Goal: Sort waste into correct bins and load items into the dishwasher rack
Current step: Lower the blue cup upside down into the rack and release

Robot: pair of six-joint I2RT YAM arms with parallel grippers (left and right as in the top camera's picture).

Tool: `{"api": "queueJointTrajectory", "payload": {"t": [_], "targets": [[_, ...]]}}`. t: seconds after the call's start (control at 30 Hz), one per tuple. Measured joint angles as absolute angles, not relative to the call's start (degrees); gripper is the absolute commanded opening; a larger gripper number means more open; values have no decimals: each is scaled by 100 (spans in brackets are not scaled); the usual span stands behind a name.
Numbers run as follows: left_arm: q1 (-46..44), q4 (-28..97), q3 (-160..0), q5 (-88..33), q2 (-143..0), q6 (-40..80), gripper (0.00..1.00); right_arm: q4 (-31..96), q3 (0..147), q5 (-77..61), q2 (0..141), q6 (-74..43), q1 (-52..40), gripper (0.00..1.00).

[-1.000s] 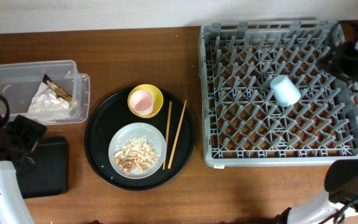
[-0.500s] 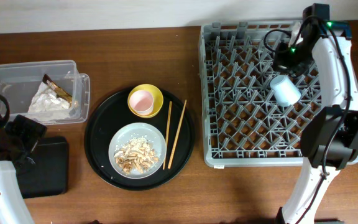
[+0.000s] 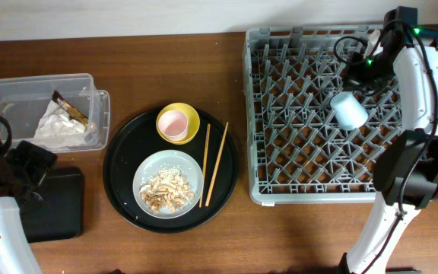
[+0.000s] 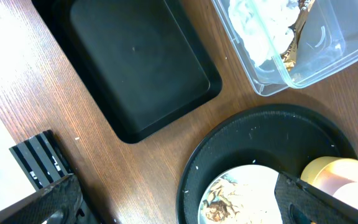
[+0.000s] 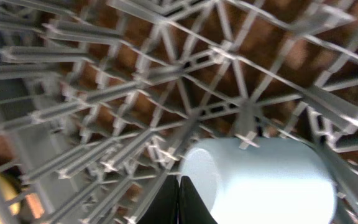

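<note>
The grey dishwasher rack (image 3: 253,114) holds the light-blue cup (image 3: 349,110), lying on its side among the pegs. My right gripper (image 3: 353,72) hovers just behind it; in the right wrist view its fingers (image 5: 179,190) are shut and empty, next to the cup (image 5: 260,180). The pink cup (image 3: 174,124) sits in the yellow bowl (image 3: 192,114). Food scraps (image 3: 166,190) lie on the grey plate (image 3: 192,169), with the chopsticks (image 3: 217,164) beside it. The clear tub (image 3: 97,106) holds the napkin (image 3: 58,125) and wrapper (image 3: 71,108). My left gripper (image 4: 179,208) is open and empty near the black rectangular tray (image 4: 135,62).
The bowl, plate and chopsticks rest on a large round black tray (image 3: 124,167) in the middle of the wooden table. The black rectangular tray (image 3: 55,205) lies in front of the clear tub at the left. The right arm reaches across the rack's right side.
The right arm has swung in from the far right over the back of the rack and now sits just behind the light-blue cup. The left arm and the objects have not moved.
</note>
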State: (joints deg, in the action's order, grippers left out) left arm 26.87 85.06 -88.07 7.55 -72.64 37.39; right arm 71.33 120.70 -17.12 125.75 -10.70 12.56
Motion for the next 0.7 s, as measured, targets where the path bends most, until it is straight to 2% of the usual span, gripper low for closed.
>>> {"api": "queueJointTrajectory", "payload": {"t": [0.13, 0.4, 0.7], "targets": [[2687, 8506, -8807, 755, -7264, 3739, 99, 7140, 12057, -1787, 12575, -1072, 1232, 4], [2687, 8506, -8807, 755, -7264, 3739, 99, 7596, 11902, -652, 12599, -1389, 1201, 4], [2687, 8508, -8807, 753, -7264, 3739, 99, 8945, 12617, 467, 12571, -1673, 1160, 4]]}}
